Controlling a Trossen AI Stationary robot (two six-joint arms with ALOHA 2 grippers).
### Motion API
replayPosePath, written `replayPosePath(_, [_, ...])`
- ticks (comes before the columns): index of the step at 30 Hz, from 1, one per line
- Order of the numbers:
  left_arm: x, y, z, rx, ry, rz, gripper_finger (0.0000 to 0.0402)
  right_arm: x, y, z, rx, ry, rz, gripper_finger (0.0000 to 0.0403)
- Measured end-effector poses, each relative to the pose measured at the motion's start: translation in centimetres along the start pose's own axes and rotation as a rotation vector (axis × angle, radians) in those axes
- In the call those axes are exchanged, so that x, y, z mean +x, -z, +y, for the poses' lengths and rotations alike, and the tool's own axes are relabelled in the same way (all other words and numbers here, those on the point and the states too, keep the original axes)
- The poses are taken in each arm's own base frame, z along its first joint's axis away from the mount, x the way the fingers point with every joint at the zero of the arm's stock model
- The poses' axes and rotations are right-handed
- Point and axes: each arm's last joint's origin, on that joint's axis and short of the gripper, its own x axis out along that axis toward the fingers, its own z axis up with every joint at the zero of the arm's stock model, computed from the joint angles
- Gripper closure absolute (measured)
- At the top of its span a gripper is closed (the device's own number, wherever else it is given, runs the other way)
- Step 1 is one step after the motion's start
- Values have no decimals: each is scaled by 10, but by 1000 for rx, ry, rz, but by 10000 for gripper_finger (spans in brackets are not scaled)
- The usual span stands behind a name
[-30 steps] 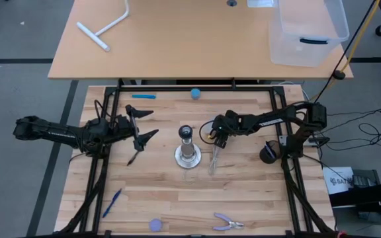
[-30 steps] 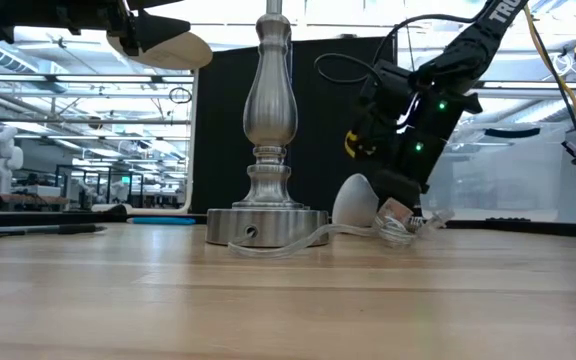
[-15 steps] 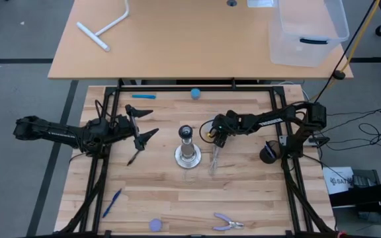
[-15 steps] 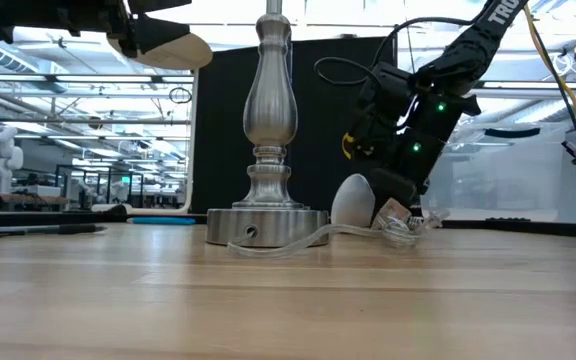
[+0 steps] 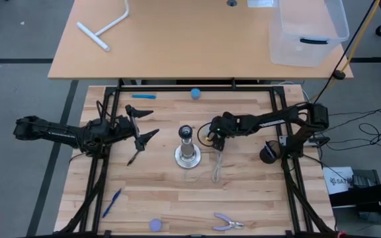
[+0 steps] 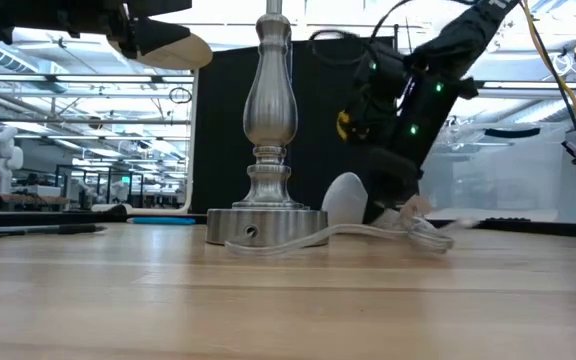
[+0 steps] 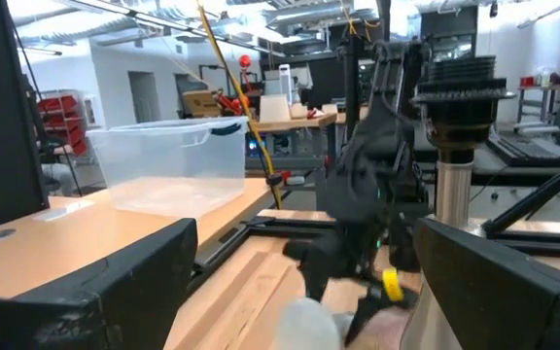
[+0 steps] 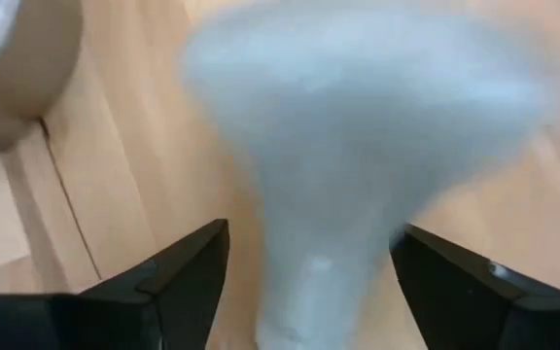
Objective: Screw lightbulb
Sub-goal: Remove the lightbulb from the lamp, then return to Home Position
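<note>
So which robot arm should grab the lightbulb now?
The right one. Its gripper already has open jaws either side of the lightbulb, beside the lamp stand. The left gripper hovers farther off.

left arm: stretched in from the table's left side, level above the wood
left gripper (image 5: 145,124): raised clear of the table, fingers spread wide
right arm: reaching in from the right, bent down toward the middle
right gripper (image 5: 211,137): low at the tabletop, fingers (image 8: 188,272) parted
</note>
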Motion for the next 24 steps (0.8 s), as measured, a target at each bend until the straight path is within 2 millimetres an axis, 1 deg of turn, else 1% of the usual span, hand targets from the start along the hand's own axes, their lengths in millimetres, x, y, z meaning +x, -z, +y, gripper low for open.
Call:
replayPosePath(3, [0,1,0,8,1,9,14,-14,-5,1,-26,10,-49,124])
replayPosePath(10, [0,1,0,16,1,9,14,-57,-11,-2,-62,94,-165,127])
replayPosePath(13, [0,2,0,19,2,16,15,-75,-11,-3,-64,126,-209,137])
replayPosePath(15, [0,2,0,20,2,17,20,-87,-9,-2,-65,142,-250,151])
replayPosePath(17, [-1,1,0,24,4,18,36,-99,-5,-1,-69,145,-316,174])
replayPosePath(19, [-4,0,2,31,5,16,64,-110,2,-1,-65,129,-376,209])
replayPosePath(21, [-9,-3,3,32,5,14,103,-120,12,-2,-51,107,-435,254])
replayPosePath(24, [-18,-4,7,38,7,34,182,-130,33,-3,-31,71,-531,333])
